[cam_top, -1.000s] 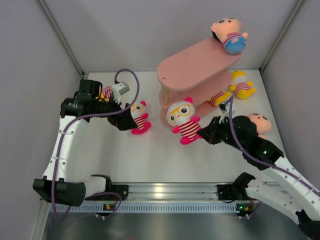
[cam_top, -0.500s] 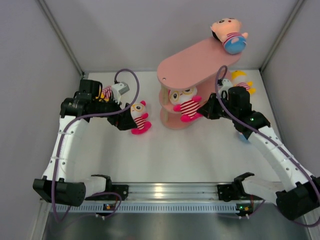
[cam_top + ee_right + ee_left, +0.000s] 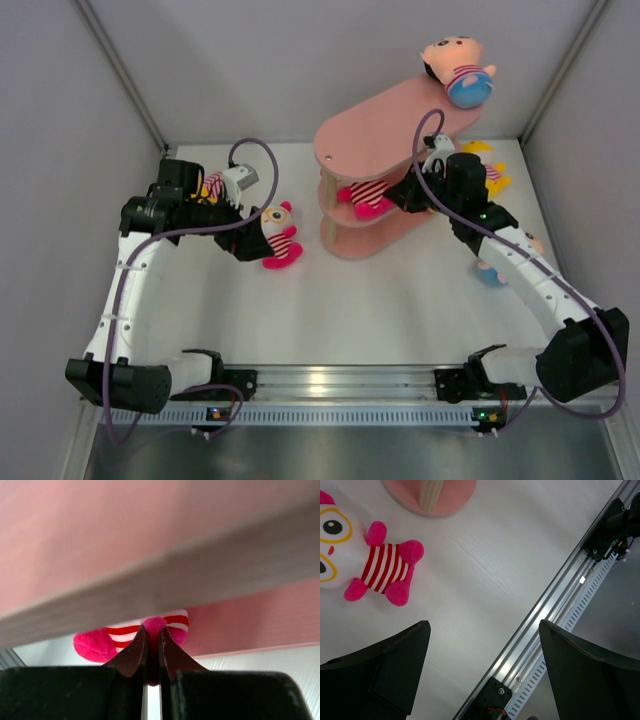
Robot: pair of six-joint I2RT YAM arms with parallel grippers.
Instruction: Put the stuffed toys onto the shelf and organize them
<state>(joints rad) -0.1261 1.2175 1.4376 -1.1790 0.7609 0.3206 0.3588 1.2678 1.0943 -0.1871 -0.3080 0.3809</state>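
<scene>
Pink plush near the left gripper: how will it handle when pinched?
Likely soft: the pink plush looks like stuffed fabric, so a pinch should sink in. Probably head-heavy if lifted by a limb; its head dwarfs the striped body. Lying flat, unlikely to roll.

The pink toy is fuzzy plush cloth. The shelf has smooth matt pink boards and a pale wooden post. The table is matt white, faintly grained; the near rail is shiny metal.
</scene>
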